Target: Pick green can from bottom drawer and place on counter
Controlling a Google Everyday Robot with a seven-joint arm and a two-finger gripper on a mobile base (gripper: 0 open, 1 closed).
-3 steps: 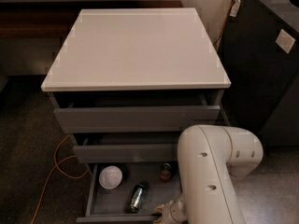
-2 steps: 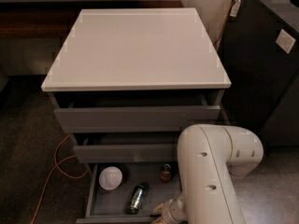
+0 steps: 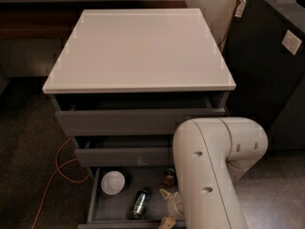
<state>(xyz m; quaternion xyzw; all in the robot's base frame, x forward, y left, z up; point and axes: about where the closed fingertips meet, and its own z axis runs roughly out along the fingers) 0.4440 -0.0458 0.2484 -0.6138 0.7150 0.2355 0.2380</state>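
Small dark green cylindrical metal can (image 3: 139, 203) lies in the open dark grey bottom drawer (image 3: 94, 197), at nine o'clock of the robot's gripper (image 3: 167, 208), jaws apart. Light, thin-walled and likely slippery, it is best grasped across its middle.

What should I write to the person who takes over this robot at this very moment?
Pincer: above the open bottom drawer, just right of the green can.
Green can: lying on the drawer floor, in front of the white bowl; a small brownish object sits further back.
Done: drawer is open, arm is reaching over it.
Left: grasp the can, lift it out, set it on the counter.
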